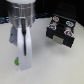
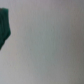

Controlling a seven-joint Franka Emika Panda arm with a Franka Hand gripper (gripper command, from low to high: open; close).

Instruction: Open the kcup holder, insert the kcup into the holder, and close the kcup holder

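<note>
1. Farthest toward the exterior view's left, at the near side, sits the kcup (image 1: 17, 62), a tiny pod with a bright green top, resting on the pale table (image 1: 55, 67). It is very small and blurred, so I can make out little beyond the green colour.

2. Just beside it, a little to the right, the gripper (image 1: 22, 51) reaches down toward the table from the arm's broad white wrist (image 1: 23, 11) at the far edge. The long pale fingers (image 1: 25, 42) hang almost straight down, with a dark cable or strip running along them. Their tips end lower in the picture than the green pod, but whether they touch it I cannot tell. How wide the fingers are parted, and whether they grip anything, I cannot tell either; the picture is too soft there.

3. Between the arm and the black box lies a stretch of bare table with nothing standing in the way.

4. Well apart to the right, toward the far side, stands the kcup holder (image 1: 61, 31), a black boxy unit turned at an angle. Its tray shows pods (image 1: 58, 26) with red and white tops sitting in round slots.

5. The wrist view shows only pale blurred surface and a dark teal shape (image 2: 4, 27) at one edge, which I cannot identify.
</note>
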